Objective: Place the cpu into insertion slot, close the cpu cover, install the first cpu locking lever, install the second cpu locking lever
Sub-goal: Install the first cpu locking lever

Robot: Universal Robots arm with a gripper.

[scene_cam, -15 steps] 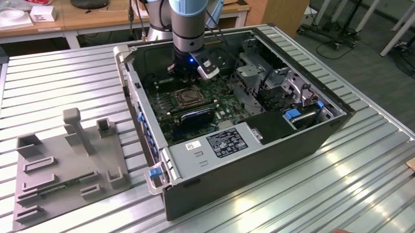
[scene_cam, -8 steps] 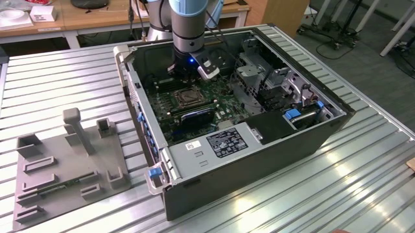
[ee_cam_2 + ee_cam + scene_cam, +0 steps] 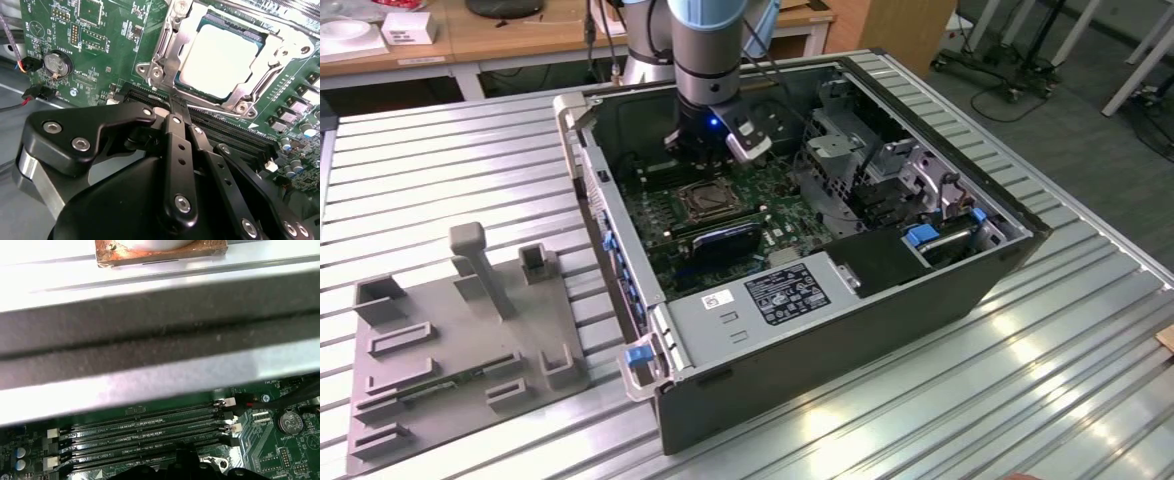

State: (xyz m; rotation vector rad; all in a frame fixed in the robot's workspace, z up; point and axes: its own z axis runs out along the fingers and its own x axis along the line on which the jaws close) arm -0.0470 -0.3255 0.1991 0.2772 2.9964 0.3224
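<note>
Already the cpu [image 3: 218, 59] sits in the insertion slot [image 3: 200, 22], its pale metal top showing through the cut-out of the cpu cover [image 3: 172, 47], which appears to lie down flat around it — so the chip looks seated and the frame closed over it. Whether either locking lever is hooked home I cannot tell.

In the second wrist view the claw [image 3: 176, 102] hangs just beside the socket, over the long black memory slots [image 3: 225, 131] that run along the socket's edge. Its two slim black fingers [image 3: 172, 127] are drawn together, tips meeting with nothing between them — a narrow point like that suits prodding or pushing a thin wire lever rather than carrying a part, by my judgement.

From the exterior view the arm [image 3: 707, 60] reaches down into the open computer case [image 3: 854, 330], which lies on its side on the slatted tabletop [image 3: 454, 180] so the green motherboard [image 3: 670, 228] faces upward. A grey parts fixture [image 3: 454, 340] rests well apart from the case.
</note>
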